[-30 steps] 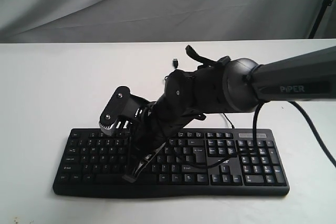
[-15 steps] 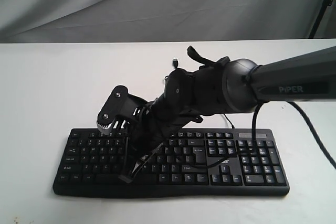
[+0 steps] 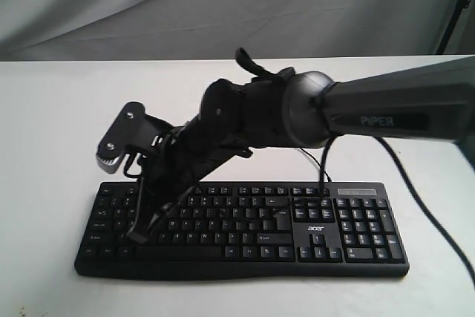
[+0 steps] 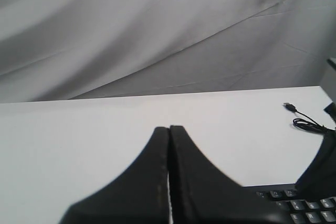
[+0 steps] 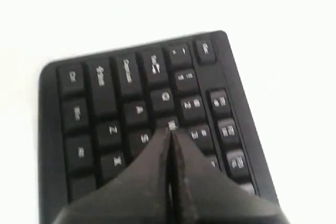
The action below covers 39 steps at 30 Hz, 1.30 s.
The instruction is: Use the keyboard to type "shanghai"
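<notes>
The black keyboard [image 3: 245, 220] lies along the table's front, with its acer logo [image 3: 315, 226] beside the number pad. My right gripper [image 3: 138, 235] reaches across to its left end, fingers shut and pointing down at the left-hand letter keys. In the right wrist view the right gripper [image 5: 170, 129] has its tip over the keyboard [image 5: 105, 93] between the S and W keys; contact cannot be judged. My left gripper [image 4: 169, 128] is shut on nothing above bare table, with the keyboard [image 4: 294, 203] corner to one side. The left arm is out of the exterior view.
The keyboard's thin USB cable [image 4: 307, 124] lies coiled on the white table [image 3: 52, 124] behind the keyboard, its plug [image 4: 287, 106] loose. A grey cloth backdrop [image 3: 223, 5] hangs behind the table. A dark stand leg [image 3: 456, 5] shows at the far right.
My right arm has swung left across the keyboard, carrying the shut fingertips from the middle letter keys to the left-hand letter keys.
</notes>
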Each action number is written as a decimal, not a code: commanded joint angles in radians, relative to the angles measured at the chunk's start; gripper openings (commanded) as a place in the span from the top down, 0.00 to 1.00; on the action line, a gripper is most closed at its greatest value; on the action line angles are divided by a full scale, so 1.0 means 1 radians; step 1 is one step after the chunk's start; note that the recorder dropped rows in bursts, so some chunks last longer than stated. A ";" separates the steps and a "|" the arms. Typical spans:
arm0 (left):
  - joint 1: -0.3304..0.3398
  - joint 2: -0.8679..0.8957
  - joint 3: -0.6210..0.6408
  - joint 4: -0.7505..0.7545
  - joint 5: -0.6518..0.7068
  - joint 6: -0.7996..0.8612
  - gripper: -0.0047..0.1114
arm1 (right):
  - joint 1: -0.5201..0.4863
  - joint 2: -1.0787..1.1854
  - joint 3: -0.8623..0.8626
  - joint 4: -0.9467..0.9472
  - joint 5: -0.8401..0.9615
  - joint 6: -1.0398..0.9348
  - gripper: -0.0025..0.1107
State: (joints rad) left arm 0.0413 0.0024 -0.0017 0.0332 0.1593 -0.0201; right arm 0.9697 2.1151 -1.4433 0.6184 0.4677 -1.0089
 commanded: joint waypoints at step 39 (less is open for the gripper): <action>-0.006 -0.002 0.002 0.000 -0.006 -0.003 0.96 | 0.056 0.168 -0.257 -0.153 0.157 0.134 0.98</action>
State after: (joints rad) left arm 0.0413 0.0024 -0.0017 0.0332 0.1593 -0.0201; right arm 1.0227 2.3122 -1.6938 0.4898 0.6084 -0.8767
